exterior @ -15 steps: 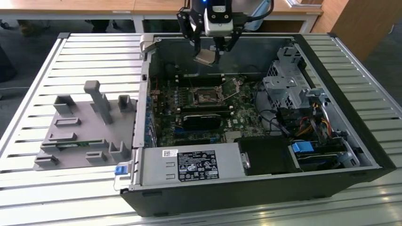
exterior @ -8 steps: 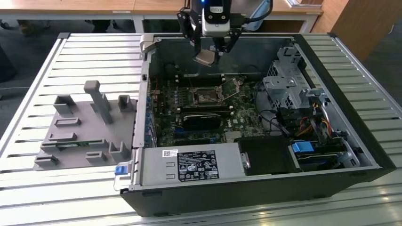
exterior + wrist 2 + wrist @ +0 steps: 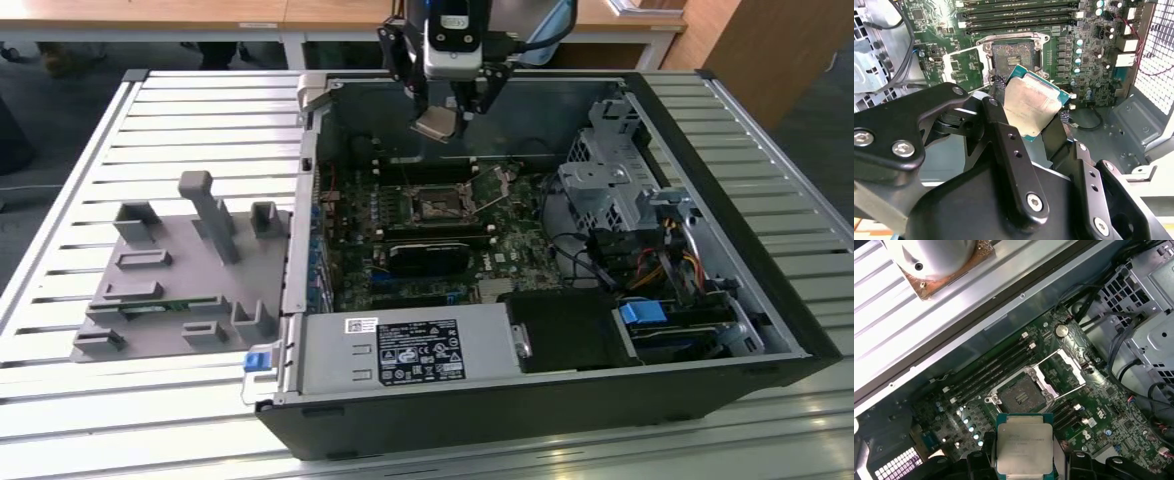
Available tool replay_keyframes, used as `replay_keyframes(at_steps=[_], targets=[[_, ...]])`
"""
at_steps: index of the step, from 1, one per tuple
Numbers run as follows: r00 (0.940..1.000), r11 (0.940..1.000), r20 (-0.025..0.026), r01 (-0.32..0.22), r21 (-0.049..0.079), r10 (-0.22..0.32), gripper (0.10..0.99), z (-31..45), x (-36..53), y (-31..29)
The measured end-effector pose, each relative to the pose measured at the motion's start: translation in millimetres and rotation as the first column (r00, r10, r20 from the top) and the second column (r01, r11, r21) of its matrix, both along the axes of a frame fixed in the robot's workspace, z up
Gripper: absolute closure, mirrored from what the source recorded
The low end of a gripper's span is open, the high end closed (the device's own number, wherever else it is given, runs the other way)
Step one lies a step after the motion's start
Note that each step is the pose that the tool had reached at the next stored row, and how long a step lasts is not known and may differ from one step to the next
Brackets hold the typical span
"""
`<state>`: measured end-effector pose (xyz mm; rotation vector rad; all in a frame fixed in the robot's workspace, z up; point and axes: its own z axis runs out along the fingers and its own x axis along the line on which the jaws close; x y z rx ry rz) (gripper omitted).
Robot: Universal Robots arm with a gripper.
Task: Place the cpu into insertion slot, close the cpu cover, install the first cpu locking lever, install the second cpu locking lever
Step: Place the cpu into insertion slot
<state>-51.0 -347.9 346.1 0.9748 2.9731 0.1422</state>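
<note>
My gripper [image 3: 449, 112] pinches the tilted cpu [image 3: 1024, 447] by its edges, well above the uncovered insertion slot [image 3: 1019, 396]; I judge seating needs level, square alignment.

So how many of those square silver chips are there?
1. The cpu is held in the fingers above the open computer case; the insertion slot is empty. More could be hidden.

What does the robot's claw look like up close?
The black two-fingered metal claw is built from flat, round-ended black bars jointed like a linkage. The bars are dotted with silvery screw heads and small holes. In the exterior view the silvery-white block-shaped body above the fingers has a dark stripe down its front.
</note>
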Motion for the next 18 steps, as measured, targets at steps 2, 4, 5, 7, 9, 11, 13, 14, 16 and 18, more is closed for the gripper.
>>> replay_keyframes(at_steps=[2,4,5,7,9,11,13,14,16,18], targets=[[0.9999,0.9999,0.0,0.014,0.0,-0.014,0.545,-0.3,-0.1,0.0],[0.9995,0.9995,0.0,0.03,0.0,-0.03,0.545,-0.8,-0.2,0.0],[0.9991,0.9991,0.0,0.041,0.0,-0.041,0.545,-1.1,-0.3,0.0],[0.9977,0.9977,0.0,0.068,0.0,-0.068,0.545,-1.7,-0.3,0.0],[0.9954,0.9954,0.0,0.096,-0.001,-0.096,0.545,-2.2,-0.4,0.0],[0.9926,0.9926,0.0,0.122,-0.001,-0.122,0.545,-2.7,-0.4,0.0],[0.9888,0.9888,0.0,0.149,-0.001,-0.149,0.545,-3.2,-0.4,0.0],[0.9866,0.9866,0.0,0.163,-0.001,-0.163,0.545,-3.5,-0.4,0.0],[0.9811,0.9811,0.0,0.193,-0.001,-0.193,0.545,-4.1,-0.4,0.0],[0.9748,0.9748,0.0,0.223,-0.001,-0.223,0.545,-4.7,-0.4,0.0]])
